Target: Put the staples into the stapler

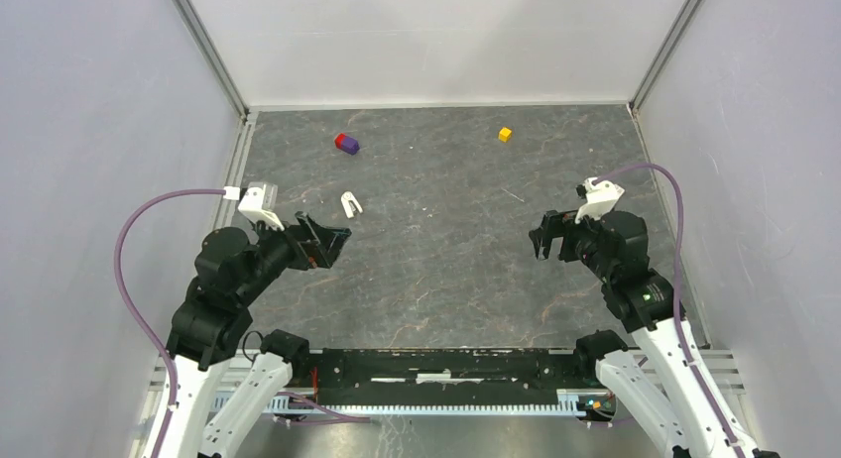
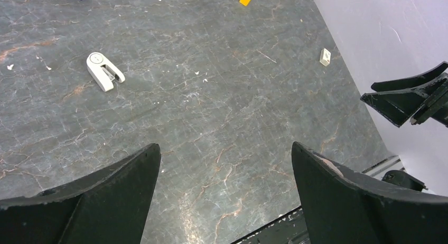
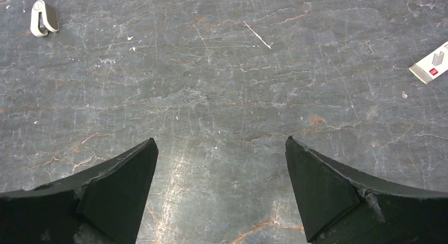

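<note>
The left gripper [image 1: 337,242] and right gripper [image 1: 545,242] are held wide open and empty above the grey table [image 1: 446,280]. The white mini stapler [image 1: 350,204] is seen lying on it just beyond the left gripper, with its long axis roughly fore-aft. The right gripper is well apart from it.

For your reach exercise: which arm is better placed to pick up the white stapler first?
Left, probably. The stapler lies just beyond the open left gripper, on that arm's side; the right gripper, also open, sits far across the table.
</note>
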You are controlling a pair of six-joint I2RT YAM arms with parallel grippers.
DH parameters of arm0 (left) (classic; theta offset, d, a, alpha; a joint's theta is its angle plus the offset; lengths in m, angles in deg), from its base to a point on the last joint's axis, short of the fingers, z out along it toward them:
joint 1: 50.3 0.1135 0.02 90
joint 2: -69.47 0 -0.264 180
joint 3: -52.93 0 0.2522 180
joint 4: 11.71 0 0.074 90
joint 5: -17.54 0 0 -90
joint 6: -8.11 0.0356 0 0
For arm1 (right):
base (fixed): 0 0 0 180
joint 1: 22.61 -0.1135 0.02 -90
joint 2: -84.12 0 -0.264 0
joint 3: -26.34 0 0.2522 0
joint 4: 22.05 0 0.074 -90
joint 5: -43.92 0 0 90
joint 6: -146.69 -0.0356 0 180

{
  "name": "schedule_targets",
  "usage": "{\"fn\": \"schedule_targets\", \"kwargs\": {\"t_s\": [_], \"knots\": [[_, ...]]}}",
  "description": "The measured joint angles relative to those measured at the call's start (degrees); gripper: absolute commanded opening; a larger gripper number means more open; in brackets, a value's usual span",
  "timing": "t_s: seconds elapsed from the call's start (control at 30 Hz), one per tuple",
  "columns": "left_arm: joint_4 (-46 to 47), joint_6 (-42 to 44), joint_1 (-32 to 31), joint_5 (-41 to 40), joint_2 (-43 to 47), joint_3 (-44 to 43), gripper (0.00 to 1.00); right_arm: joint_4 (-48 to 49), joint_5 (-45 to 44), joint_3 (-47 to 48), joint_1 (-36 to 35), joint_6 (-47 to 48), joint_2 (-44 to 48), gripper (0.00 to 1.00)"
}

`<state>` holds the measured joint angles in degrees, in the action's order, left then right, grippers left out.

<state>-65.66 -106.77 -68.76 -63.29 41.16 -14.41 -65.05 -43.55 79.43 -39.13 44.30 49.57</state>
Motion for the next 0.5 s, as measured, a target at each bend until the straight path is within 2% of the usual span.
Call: {"fn": "schedule_targets", "kwargs": {"t_s": [0.23, 0.4, 0.5], "knots": [[0.0, 0.0, 0.0, -2.7, 0.0, 0.8, 1.0, 0.1, -0.3, 0.1, 0.0, -0.1, 0.7, 0.98], [-0.2, -1.7, 0.0, -10.2, -1.2, 1.6, 1.0, 1.2, -2.3, 0.1, 0.0, -0.2, 2.6, 0.98], [-0.8, -3.9, 0.0, -18.9, -3.5, 2.4, 1.0, 3.4, -2.6, -0.7, 0.0, -0.9, 4.5, 0.98]]}}
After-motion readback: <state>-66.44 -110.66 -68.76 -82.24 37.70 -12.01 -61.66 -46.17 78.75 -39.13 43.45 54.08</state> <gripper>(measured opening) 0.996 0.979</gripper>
